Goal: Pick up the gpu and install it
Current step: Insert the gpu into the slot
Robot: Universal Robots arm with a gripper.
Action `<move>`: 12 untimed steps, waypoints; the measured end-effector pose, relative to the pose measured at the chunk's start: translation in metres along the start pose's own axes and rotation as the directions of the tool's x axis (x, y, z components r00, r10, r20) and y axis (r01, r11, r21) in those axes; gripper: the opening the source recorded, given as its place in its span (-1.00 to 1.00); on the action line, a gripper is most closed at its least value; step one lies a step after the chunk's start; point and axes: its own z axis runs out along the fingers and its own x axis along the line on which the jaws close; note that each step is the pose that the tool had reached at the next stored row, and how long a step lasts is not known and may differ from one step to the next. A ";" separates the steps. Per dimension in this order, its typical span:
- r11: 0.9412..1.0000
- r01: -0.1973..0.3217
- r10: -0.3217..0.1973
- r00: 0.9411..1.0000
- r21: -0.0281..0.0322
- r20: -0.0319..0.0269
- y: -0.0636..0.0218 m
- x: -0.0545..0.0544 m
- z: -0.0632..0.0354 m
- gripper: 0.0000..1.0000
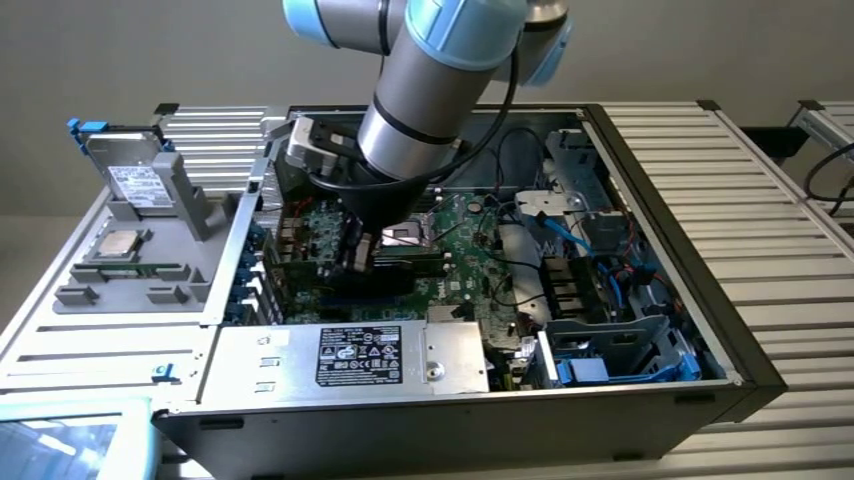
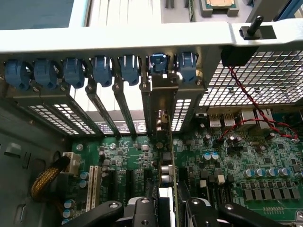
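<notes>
The gripper point(image 2: 163, 208) is reaching down inside the open computer case point(image 1: 667, 390), clenching the gpu point(image 2: 166, 156) between its two fingers point(image 2: 142, 210). The gpu is standing on edge directly below the gripper, running from between the fingers out to the rear wall of the case, where its metal bracket point(image 2: 161, 84) is sitting among the row of blue slot clips point(image 2: 102, 68). The green motherboard point(image 2: 246, 165) is lying beneath the gripper on both sides of the card. A red and black twisted wire point(image 2: 246, 101) is hanging beyond the gripper, near the perforated rear panel point(image 2: 265, 75).
</notes>
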 end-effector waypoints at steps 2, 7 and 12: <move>1.000 0.001 -0.001 1.000 0.000 0.000 -0.0003 0.000 -0.0001 -0.44; 1.000 0.006 -0.006 1.000 0.000 -0.002 -0.0008 0.001 -0.0002 -0.44; 1.000 0.013 -0.013 1.000 0.001 -0.003 -0.0013 0.002 0.0004 -0.44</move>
